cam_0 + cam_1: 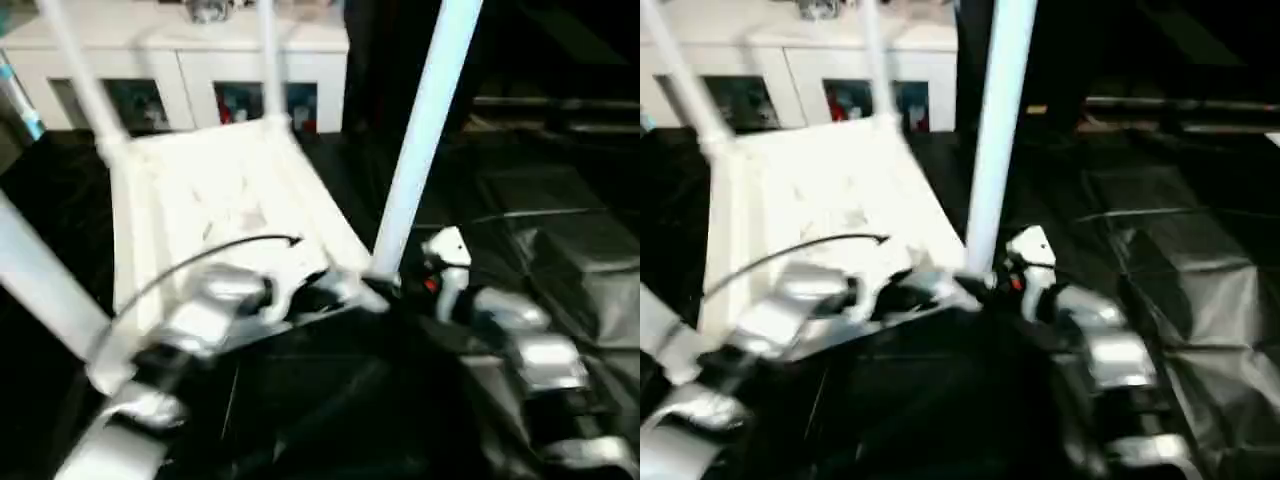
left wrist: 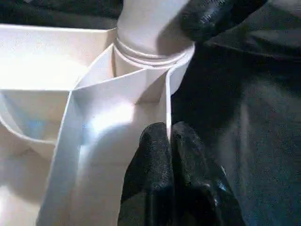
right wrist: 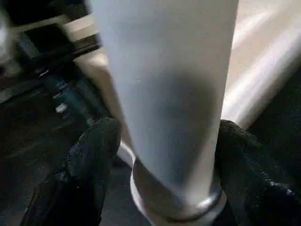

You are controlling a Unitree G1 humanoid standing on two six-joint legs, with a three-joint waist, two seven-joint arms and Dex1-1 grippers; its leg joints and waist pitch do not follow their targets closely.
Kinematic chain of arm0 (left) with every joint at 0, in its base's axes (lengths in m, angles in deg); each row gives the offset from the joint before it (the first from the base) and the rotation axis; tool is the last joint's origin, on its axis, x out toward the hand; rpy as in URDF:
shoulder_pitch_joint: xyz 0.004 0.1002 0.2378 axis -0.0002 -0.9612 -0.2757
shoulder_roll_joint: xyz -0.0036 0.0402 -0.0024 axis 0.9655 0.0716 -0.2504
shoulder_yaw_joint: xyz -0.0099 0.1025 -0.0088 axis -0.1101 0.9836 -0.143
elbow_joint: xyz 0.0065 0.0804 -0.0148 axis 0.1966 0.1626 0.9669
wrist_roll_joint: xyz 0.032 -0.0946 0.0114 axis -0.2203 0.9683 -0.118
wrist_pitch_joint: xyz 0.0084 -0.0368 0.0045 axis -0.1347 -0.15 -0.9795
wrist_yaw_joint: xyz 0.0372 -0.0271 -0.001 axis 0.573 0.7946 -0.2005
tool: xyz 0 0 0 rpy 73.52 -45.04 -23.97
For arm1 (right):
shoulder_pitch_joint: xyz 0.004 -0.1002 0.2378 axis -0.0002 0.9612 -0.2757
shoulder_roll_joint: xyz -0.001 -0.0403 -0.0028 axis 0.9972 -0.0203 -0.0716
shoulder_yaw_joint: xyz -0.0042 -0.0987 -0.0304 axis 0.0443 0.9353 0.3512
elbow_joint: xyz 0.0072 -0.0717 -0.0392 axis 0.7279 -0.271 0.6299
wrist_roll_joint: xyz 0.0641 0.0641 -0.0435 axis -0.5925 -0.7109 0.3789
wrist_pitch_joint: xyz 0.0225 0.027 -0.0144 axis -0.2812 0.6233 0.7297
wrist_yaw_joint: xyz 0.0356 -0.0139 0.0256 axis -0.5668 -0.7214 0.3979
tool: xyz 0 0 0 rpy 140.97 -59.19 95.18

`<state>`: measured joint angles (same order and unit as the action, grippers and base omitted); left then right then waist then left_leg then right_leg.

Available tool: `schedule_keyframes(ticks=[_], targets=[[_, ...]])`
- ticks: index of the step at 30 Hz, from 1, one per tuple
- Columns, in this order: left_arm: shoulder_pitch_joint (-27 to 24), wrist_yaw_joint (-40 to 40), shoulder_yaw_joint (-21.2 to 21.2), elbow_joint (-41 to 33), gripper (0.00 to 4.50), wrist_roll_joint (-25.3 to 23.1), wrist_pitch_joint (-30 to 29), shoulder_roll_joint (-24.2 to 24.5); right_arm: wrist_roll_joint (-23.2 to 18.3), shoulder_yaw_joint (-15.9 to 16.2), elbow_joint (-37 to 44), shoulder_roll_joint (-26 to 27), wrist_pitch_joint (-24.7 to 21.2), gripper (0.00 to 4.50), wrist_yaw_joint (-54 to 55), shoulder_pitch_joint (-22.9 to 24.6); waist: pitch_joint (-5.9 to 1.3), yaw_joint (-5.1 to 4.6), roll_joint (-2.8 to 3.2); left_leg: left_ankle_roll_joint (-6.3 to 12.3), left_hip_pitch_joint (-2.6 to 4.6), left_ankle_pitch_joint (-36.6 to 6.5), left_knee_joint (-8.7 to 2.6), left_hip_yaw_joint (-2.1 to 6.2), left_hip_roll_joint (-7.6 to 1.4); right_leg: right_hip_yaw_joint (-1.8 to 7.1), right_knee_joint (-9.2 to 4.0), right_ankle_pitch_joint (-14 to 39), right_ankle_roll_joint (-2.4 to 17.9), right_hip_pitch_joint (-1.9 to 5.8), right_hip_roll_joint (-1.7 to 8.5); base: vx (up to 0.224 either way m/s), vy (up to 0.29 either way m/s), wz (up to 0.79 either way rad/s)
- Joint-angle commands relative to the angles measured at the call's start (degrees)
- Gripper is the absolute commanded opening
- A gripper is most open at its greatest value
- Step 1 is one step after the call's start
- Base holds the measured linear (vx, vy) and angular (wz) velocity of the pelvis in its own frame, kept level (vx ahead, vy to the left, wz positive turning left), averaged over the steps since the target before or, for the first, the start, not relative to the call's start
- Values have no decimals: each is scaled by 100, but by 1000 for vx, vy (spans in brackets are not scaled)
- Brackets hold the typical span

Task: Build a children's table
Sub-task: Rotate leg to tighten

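Silver forearms fill the foreground, both reaching to the near right corner of the children's table (image 1: 215,195), which lies upside down on dark sheeting, underside ribs up. Left gripper (image 2: 170,141) is pinched narrow onto the thin rim wall of the top right beside that corner socket, fingers nearly together with the wall between them. Right gripper (image 3: 167,155) straddles the leg (image 1: 425,130) standing in that socket, one black finger (image 3: 91,160) on each side near its base collar; touching or just clear of it, cannot tell. Leg sits upright in the socket, collar at the rim; full seating can't be confirmed. Progress: legs stand at the two far corners, one at this corner, and one more angles across the near left corner, so all four look placed. Remaining, as I judge it: confirm this leg is tight, then flip the table upright. White cabinet (image 1: 180,75) stands behind, not part of the job.
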<state>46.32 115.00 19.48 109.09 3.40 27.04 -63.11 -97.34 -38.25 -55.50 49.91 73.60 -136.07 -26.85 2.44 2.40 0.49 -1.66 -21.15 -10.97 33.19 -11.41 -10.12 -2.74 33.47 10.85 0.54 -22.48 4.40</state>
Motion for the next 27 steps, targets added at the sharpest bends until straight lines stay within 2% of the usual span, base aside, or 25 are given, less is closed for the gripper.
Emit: schedule_keyframes(ticks=[1,4,5,8,9,11,14,18,19,20,21,22,23,27], targets=[[-33,524,298,-355,0,218,-1,-20,-41,337,3,-46,-83,326,-513,31,-375,34,-5,808,73,-197,-276,103,-352,219,-165,-579,1788,270,385,0,0,0],[-56,645,317,-371,0,229,23,108,-91,362,-30,-215,-77,326,-759,-10,-377,106,-10,793,74,-217,-255,98,-364,222,-151,-506,1794,243,390,0,0,0],[-65,687,324,-379,0,235,14,141,-96,370,-35,-242,-73,311,-807,-15,-352,134,3,714,94,-444,-269,89,-369,219,-185,-172,1772,209,386,0,0,0],[-108,771,334,-435,0,265,1,221,-121,402,-8,-285,-94,291,-921,-15,-293,119,8,283,104,-1196,-350,116,-378,231,-294,1006,1526,198,397,0,0,0],[-131,807,325,-462,0,273,0,250,-168,429,32,-306,-160,291,-1025,-12,-286,114,9,221,110,-1283,-359,120,-378,234,-306,1137,1489,188,396,0,0,0],[-114,811,320,-442,0,261,-3,237,-209,449,46,-322,-231,262,-1116,-17,-277,76,-10,100,120,-1448,-377,126,-365,252,-335,1388,1380,175,385,0,0,0],[-78,661,287,-404,0,215,5,204,-243,502,117,-295,-302,255,-1132,36,-289,69,-31,112,98,-1319,-363,128,-350,269,-339,1366,1316,186,403,0,0,0],[7,245,208,-239,0,108,-13,74,-139,452,44,-154,-257,250,-755,71,-310,71,-38,195,84,-1097,-336,121,-343,270,-308,1110,1356,186,403,0,0,0],[126,-395,86,-6,0,-22,-74,-160,120,293,-270,136,-85,249,147,48,-306,65,-40,195,81,-1085,-335,123,-339,267,-310,1103,1360,184,399,0,0,0],[126,-395,86,-6,0,-22,-74,-160,120,293,-270,136,-85,247,147,48,-298,45,-54,179,75,-1071,-332,116,-333,273,-320,1127,1351,169,398,0,0,0],[216,-895,1,177,0,-106,-121,-366,286,139,-554,390,22,236,947,24,-281,13,-60,51,85,-1238,-354,139,-319,264,-358,1536,1267,162,412,0,0,0],[216,-895,1,177,0,-106,-121,-366,286,139,-554,390,22,236,947,24,-277,-1,-63,12,93,-1324,-358,146,-310,259,-377,1706,1219,160,406,0,0,0],[287,-1355,-82,315,0,-141,-186,-627,348,24,-669,671,-61,225,1611,83,-266,-45,-88,-16,69,-1388,-372,159,-311,264,-394,1924,1102,174,415,0,0,0],[344,-2030,-149,409,0,-192,-307,-1083,515,36,-707,1142,-153,213,2444,215,-267,-107,-88,-54,75,-1619,-391,183,-301,252,-443,2195,954,154,394,0,0,0]])
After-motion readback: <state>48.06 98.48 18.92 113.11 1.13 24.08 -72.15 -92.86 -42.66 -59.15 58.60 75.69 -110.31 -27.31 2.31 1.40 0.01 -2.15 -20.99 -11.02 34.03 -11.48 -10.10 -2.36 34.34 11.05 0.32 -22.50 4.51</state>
